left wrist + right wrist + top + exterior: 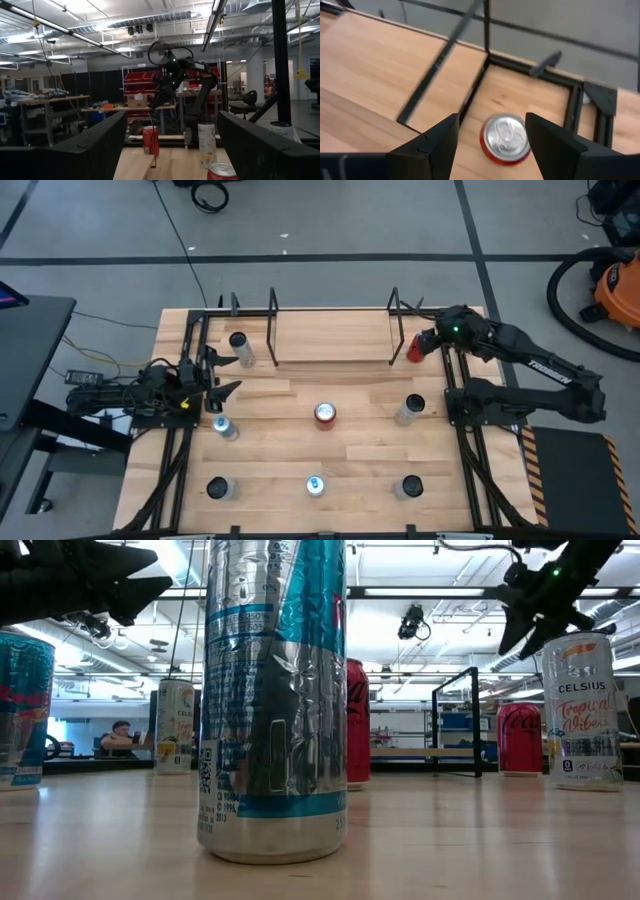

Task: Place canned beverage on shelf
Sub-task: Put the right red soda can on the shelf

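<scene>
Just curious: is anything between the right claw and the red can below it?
No. In the right wrist view, only air separates the open right gripper from the red soda can, standing beside the black-rod shelf.

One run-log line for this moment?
right gripper: open above red can, beside shelf | left gripper: open, idle at left edge | shelf: no can on it

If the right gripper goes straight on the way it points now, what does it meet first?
Most likely the red can. The right gripper points down at it with open fingers on either side of its silver top, just outside the shelf. How far above the can it hangs is unclear.
</scene>
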Available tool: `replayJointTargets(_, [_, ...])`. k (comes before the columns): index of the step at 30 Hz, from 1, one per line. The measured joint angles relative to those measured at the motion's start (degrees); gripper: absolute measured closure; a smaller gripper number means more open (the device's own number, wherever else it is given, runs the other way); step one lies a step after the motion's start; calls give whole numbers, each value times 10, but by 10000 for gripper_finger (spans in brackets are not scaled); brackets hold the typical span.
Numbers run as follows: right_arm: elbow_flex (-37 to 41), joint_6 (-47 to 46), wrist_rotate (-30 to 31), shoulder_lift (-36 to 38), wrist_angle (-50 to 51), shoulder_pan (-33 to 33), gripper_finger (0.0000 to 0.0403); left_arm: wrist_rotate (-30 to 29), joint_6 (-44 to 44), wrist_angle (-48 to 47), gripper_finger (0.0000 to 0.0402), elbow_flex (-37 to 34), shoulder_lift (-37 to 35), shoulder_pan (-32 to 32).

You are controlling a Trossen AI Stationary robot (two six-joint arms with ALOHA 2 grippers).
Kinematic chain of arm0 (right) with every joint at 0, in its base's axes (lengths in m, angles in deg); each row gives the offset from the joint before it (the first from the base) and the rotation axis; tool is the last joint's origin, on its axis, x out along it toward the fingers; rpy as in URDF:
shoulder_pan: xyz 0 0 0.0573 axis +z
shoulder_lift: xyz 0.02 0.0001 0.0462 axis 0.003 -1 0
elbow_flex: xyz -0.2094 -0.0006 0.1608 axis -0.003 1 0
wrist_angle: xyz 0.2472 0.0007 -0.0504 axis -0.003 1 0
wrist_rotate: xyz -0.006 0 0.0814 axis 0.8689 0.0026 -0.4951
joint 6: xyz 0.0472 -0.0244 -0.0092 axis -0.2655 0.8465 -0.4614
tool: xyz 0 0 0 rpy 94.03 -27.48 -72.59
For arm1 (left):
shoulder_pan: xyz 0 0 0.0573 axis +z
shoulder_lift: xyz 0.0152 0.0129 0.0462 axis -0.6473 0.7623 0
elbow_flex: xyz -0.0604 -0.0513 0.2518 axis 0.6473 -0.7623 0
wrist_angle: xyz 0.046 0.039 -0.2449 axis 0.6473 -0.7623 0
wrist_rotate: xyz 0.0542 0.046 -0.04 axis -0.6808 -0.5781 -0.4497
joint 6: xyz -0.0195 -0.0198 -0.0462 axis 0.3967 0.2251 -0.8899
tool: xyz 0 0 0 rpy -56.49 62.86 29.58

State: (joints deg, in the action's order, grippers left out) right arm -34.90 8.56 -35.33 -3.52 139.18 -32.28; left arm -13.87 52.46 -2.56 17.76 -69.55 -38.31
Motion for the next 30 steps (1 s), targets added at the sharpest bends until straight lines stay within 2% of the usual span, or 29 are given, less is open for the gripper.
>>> replayJointTargets(6, [34,-10,35,-25,-5,-13,165,0,-2,-3,86,0,0,0])
replayJointTargets(13, [41,35,28,-44,-57,-17,165,0,-4,-5,86,0,0,0])
replayJointTargets(16, [41,65,5,-48,-79,-17,161,0,-4,-10,86,0,0,0])
replayJointTargets(20, [41,82,-26,-58,-73,-17,135,0,-5,-31,86,0,0,0])
replayJointTargets(25, [41,71,-20,-67,-65,-17,94,0,-5,-41,86,0,0,0])
replayJointTargets(30, [41,86,-17,-67,-58,-17,75,0,-5,-39,86,0,0,0])
